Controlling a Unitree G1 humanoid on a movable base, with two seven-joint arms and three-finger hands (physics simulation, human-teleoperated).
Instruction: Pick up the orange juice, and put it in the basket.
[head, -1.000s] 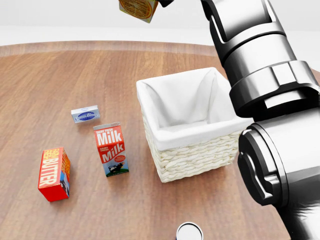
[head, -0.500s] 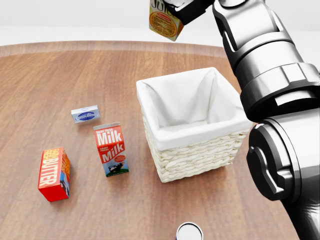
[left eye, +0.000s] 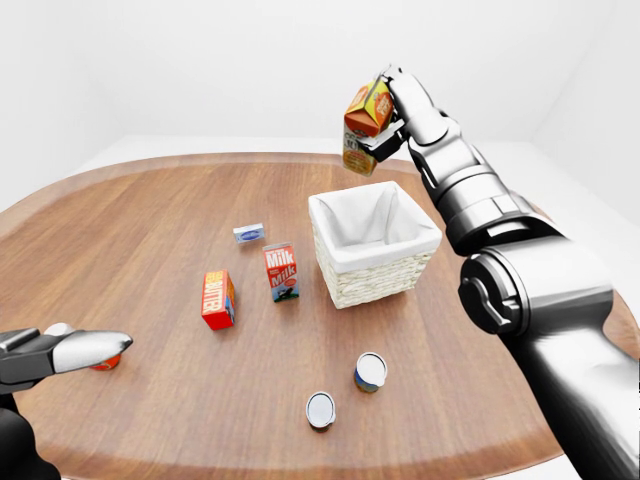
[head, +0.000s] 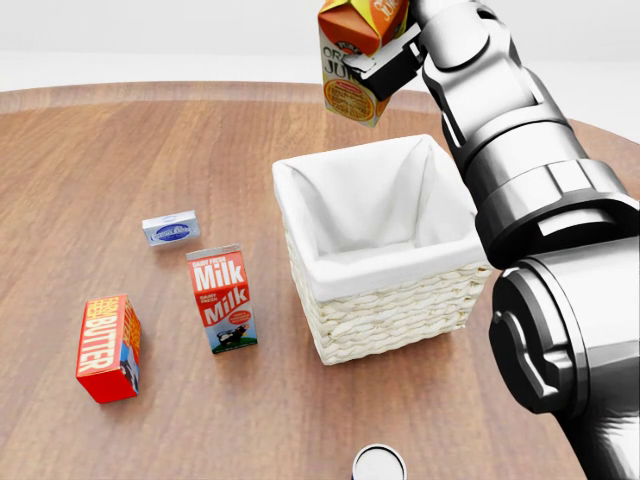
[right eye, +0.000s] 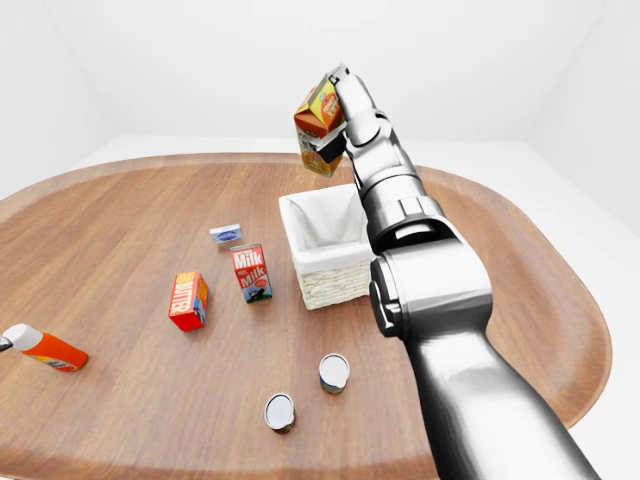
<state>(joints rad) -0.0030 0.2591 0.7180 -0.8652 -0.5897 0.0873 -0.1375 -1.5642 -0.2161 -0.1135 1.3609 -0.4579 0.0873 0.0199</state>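
Head view shows your right hand (head: 400, 40) clamped on the orange juice (head: 352, 60), carton aloft above the basket's (head: 380, 270) far rim. Pickup's done; lowering and release are left. Your left hand (left eye: 70, 352) hangs loosely open, near left.

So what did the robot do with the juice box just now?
The right hand brought the orange juice down and to the right in the head view, still gripped, nearer to above the basket. The milk carton, butter box and small blue box stayed put.
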